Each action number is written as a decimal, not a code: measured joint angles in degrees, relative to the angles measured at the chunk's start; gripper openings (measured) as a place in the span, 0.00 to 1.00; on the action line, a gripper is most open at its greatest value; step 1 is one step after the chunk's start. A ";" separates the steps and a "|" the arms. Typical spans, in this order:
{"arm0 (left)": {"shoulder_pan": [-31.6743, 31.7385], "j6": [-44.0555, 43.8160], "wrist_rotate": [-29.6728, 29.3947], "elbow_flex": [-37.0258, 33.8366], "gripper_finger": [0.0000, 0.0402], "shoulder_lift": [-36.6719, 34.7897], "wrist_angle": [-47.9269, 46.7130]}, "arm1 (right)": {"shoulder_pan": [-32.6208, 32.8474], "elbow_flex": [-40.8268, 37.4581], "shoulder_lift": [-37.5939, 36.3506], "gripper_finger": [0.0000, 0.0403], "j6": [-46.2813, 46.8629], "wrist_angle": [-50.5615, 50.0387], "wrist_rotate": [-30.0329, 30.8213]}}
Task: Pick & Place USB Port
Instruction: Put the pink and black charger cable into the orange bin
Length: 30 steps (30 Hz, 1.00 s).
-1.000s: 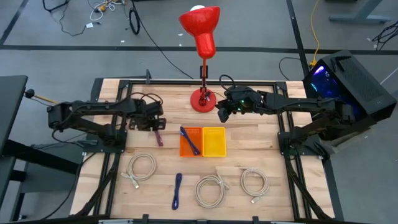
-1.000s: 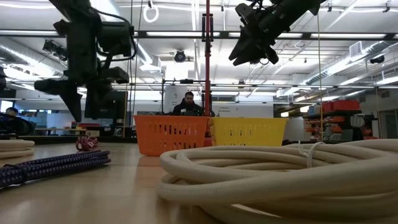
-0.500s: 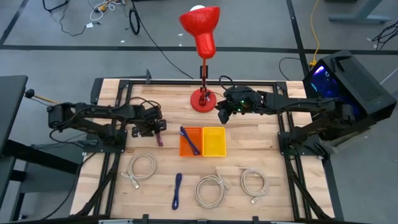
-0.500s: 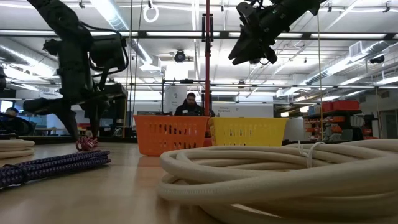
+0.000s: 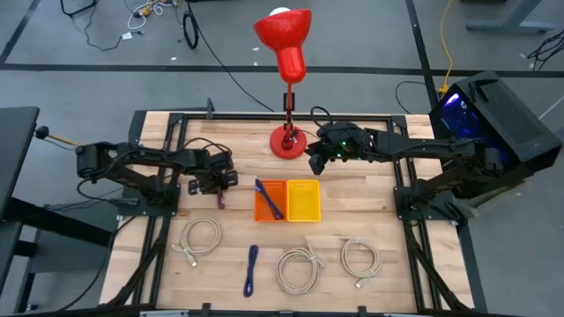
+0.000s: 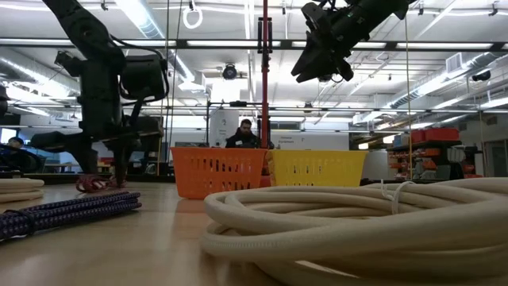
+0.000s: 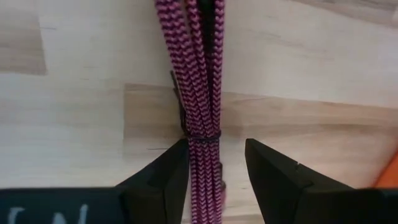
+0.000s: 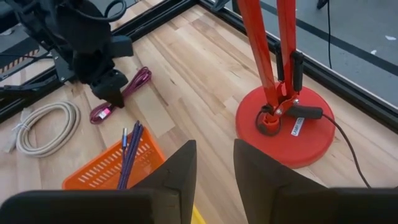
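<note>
A magenta braided cable bundle (image 5: 221,200) lies flat on the wooden table, left of the orange basket (image 5: 264,211). My left gripper (image 7: 214,165) is down over it, open, with one finger on each side of the bundle near its black tie (image 7: 204,137). In the low view my left gripper (image 6: 99,168) hangs just above the cable (image 6: 90,184). My right gripper (image 5: 315,162) is open and hovers high near the red lamp base (image 5: 286,142), holding nothing. A blue cable (image 5: 270,199) lies in the orange basket.
The yellow basket (image 5: 303,201) stands right of the orange one. Another blue cable (image 5: 251,269) and three white cable coils (image 5: 200,236) (image 5: 300,269) (image 5: 359,257) lie toward the near edge. The red lamp's pole (image 8: 267,50) rises at the far side.
My left gripper has come down from well above the table until its fingertips are almost on the wood, and has moved slightly toward the near edge over the magenta cable. The cable has shifted a little to the left. My right arm has kept still.
</note>
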 joint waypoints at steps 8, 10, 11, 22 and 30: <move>0.00 6.97 -0.25 -0.04 0.08 0.89 -2.15 | 0.00 0.00 0.00 0.27 0.03 0.01 0.02; 0.32 7.96 0.40 -0.08 0.08 0.93 -1.91 | 0.00 0.00 0.00 0.27 0.17 0.02 0.00; 0.35 8.72 0.72 -0.11 0.08 0.93 -1.76 | 0.00 0.00 0.00 0.27 0.47 0.02 0.02; 0.28 10.80 2.99 -0.42 0.04 -0.62 15.57 | 0.00 0.00 0.00 0.27 1.00 0.02 0.08; 0.24 10.69 4.91 0.14 0.04 -1.18 18.96 | 0.00 0.00 0.00 0.27 1.20 -0.39 0.18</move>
